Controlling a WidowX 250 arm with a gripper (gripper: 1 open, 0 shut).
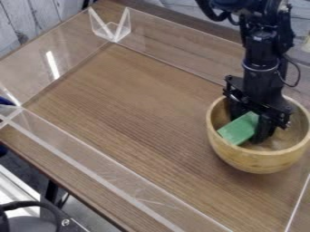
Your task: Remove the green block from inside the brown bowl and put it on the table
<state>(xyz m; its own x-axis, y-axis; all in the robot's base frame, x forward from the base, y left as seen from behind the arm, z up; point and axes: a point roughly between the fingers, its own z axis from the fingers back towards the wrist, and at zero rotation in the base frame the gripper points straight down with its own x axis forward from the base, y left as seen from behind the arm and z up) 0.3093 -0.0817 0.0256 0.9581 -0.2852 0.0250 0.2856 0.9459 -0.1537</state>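
The brown bowl (pixel 251 164) sits on the table (pixel 133 113) near its right edge. Inside it the green block (pixel 237 132) lies tilted, its lower end toward the bowl's left wall. My gripper (pixel 259 120) points straight down into the bowl, its black fingers (pixel 241 106) closed on either side of the block's upper end. The fingertips are partly hidden by the bowl's rim and the block.
Low clear acrylic walls (pixel 72 154) edge the tabletop. A small clear folded stand (pixel 111 25) sits at the back corner. Bare wood stretches left of the bowl. The bowl is close to the right wall (pixel 298 195).
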